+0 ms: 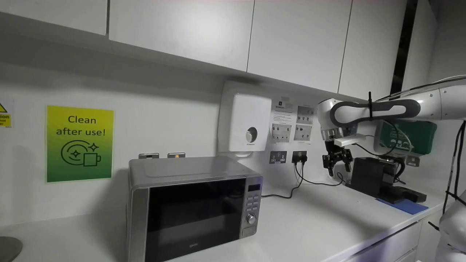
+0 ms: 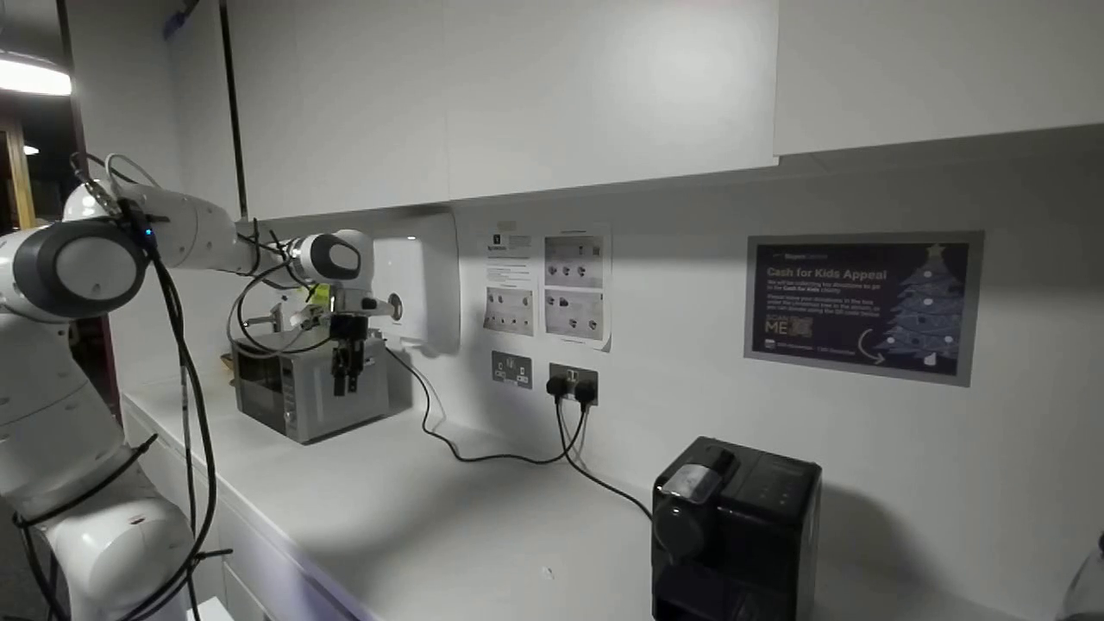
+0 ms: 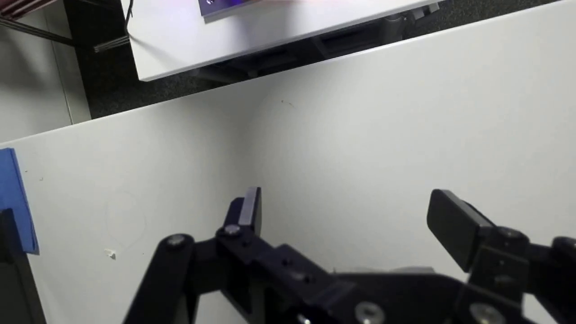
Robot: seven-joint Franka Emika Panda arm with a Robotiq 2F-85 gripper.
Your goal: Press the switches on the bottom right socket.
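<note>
Two grey socket plates sit side by side on the wall in both exterior views. I take the right-hand plate [image 2: 588, 373] [image 1: 299, 153] as the bottom right socket; two black plugs [image 2: 585, 394] with black cords are in it. Its switches [image 2: 572, 376] show as tiny pale marks between the plugs, too small to read their position. My gripper [image 1: 339, 171] [image 2: 346, 388] hangs pointing down over the counter, apart from the wall and the sockets. In the wrist view the gripper [image 3: 346, 207] stands wide open with only countertop behind it; no socket shows there.
A microwave [image 1: 196, 211] and a black coffee machine [image 2: 742, 526] stand on the counter [image 2: 448, 509]. Black cords [image 2: 509, 458] run across it below the sockets. Overhead are wall cabinets [image 2: 604, 103], with a white dispenser [image 1: 245, 120] beneath. A blue cloth [image 3: 15, 198] lies near the counter's edge.
</note>
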